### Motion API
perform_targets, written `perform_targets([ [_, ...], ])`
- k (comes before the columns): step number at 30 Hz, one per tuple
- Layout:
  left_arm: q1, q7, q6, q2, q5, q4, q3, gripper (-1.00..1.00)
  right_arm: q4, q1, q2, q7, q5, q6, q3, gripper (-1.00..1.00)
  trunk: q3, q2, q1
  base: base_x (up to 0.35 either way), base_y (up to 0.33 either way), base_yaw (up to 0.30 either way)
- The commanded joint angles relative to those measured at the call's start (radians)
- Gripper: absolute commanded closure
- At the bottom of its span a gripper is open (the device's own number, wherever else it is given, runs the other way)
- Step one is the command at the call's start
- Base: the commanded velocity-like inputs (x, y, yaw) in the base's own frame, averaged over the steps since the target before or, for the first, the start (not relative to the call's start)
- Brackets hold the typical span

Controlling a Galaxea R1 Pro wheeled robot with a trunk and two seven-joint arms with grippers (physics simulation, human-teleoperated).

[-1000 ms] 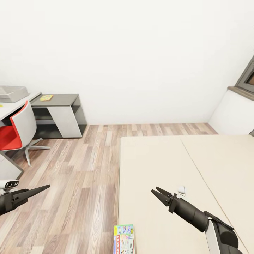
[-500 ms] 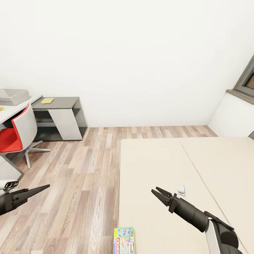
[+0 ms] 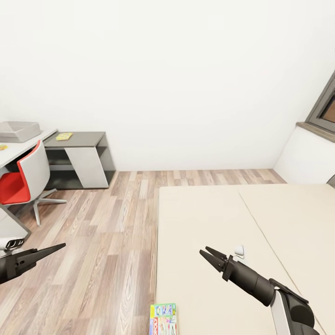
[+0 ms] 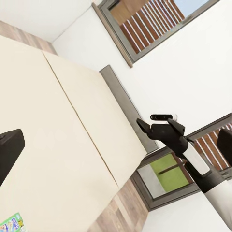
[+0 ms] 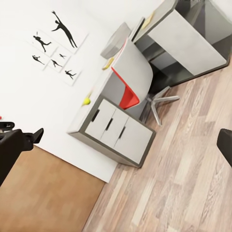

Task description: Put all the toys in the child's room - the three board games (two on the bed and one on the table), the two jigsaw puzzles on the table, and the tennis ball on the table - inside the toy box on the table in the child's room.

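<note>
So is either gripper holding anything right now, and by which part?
Nothing is held: the left gripper and the right gripper both hang open and empty.

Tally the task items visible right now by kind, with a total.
Board games: 1, on the bed.
Jigsaw puzzles: 2, one on the desk and a yellow one on the cabinet.
Toy box: 1.
Tennis ball: 1.
Total: 5
</note>
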Motion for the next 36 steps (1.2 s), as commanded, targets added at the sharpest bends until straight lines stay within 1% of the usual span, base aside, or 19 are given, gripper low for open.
perform_targets([
  [1, -0.001, -0.004, 0.011, 0.000, -0.001, 0.000, 0.000, -1.00, 0.000, -0.001, 0.001, 0.003, -0.002, 0.007, -0.002, -1.00, 0.000, -0.002, 0.001, 0.000, 0.000, 0.000],
  [36, -0.001, -0.004, 0.011, 0.000, -0.001, 0.000, 0.001, -1.00, 0.000, -0.001, 0.002, 0.002, -0.001, 0.006, -0.002, -1.00, 0.058, -0.002, 0.001, 0.000, 0.000, 0.000],
])
